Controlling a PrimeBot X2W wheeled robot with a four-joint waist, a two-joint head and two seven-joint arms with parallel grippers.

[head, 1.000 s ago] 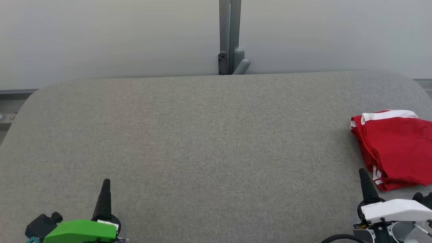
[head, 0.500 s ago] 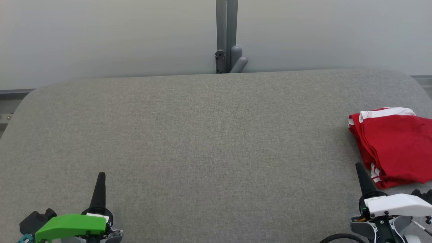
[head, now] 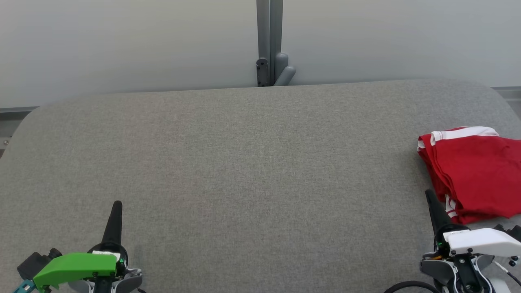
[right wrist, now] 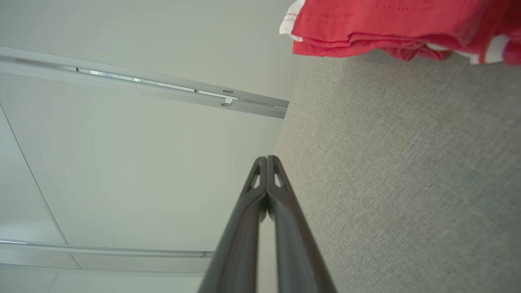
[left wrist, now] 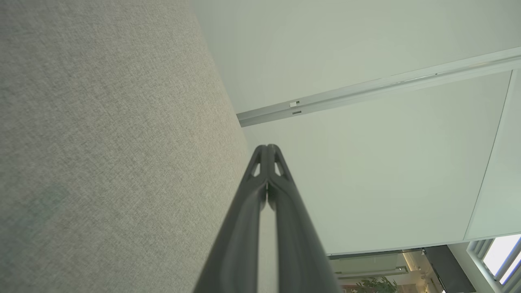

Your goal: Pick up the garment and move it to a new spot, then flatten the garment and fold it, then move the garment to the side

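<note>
A red garment (head: 476, 175) with white trim lies folded at the right edge of the grey padded table (head: 252, 162); the right wrist view catches its folded edge (right wrist: 390, 28) at the top. My right gripper (head: 428, 193) sits at the lower right, shut and empty, its tip just left of the garment's near corner. My left gripper (head: 117, 204) rests at the lower left, shut with nothing in it. Both wrist views show the fingers pressed together, left (left wrist: 267, 147) and right (right wrist: 266, 158).
A pale wall runs behind the table, with a grey post and bracket (head: 268, 61) at the middle of the far edge. The table's far corners are rounded. A metal rail (head: 12, 122) shows past the left edge.
The whole head picture has shifted slightly up and left, so the camera moved. Both grippers stay shut and the garment lies as before.
</note>
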